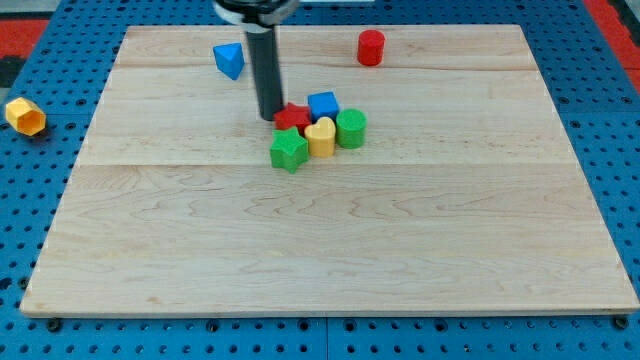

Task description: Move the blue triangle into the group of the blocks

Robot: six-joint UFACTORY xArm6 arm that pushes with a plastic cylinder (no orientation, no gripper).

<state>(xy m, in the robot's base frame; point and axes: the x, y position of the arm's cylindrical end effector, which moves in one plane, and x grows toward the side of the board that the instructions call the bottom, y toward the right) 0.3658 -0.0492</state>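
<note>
The blue triangle (229, 60) lies near the view's top left of the wooden board (330, 250). A group of blocks sits at the upper middle: a red block (292, 117), a blue cube (323, 104), a yellow block (321, 137), a green cylinder (351, 128) and a green star-shaped block (289, 151). My tip (270, 117) rests at the left edge of the group, right beside the red block. It is below and to the right of the blue triangle, apart from it.
A red cylinder (371, 47) stands alone near the board's top edge, right of centre. A yellow hexagonal block (25, 116) lies off the board on the blue pegboard at the view's left.
</note>
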